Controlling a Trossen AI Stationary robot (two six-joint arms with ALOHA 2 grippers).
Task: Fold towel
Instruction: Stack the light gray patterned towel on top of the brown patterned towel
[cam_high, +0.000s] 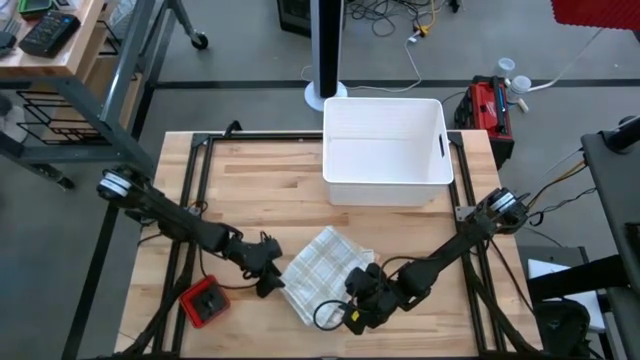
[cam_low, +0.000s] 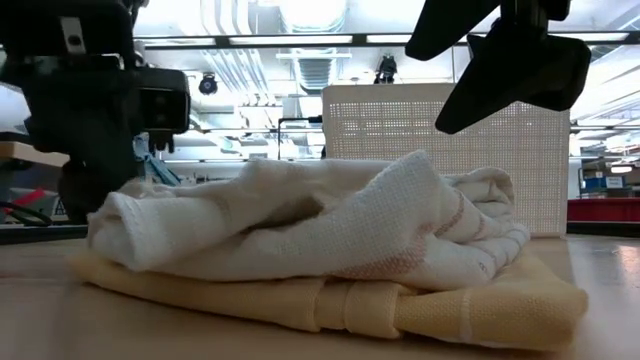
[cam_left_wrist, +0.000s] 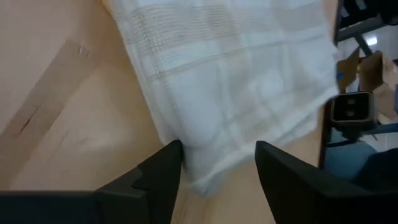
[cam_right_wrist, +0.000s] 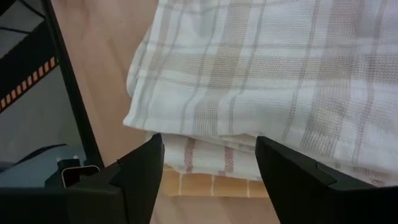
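A white checked towel (cam_high: 322, 268) lies bunched and loosely folded on the wooden table (cam_high: 260, 190). In the low view the towel (cam_low: 300, 220) rests on a yellow cloth (cam_low: 330, 300). My left gripper (cam_left_wrist: 217, 180) is open and low at the towel's left edge, whose corner (cam_left_wrist: 208, 168) lies between the fingers. In the high view this gripper (cam_high: 270, 280) shows just left of the towel. My right gripper (cam_right_wrist: 211, 186) is open and hovers above the towel's near right edge (cam_right_wrist: 186, 127). In the low view it (cam_low: 510, 60) hangs clear of the cloth. My left gripper has one finger (cam_left_wrist: 163, 177) close against the towel's left edge (cam_left_wrist: 186, 149), coming slanting down from the table's left. I cannot tell whether it touches the cloth.
A white plastic bin (cam_high: 385, 150) stands at the far side of the table, behind the towel. A red and black device (cam_high: 205, 302) lies near the front left. Black frame rails (cam_high: 195, 190) run along the table's sides. A cable loop (cam_high: 325, 312) lies by the towel's near edge.
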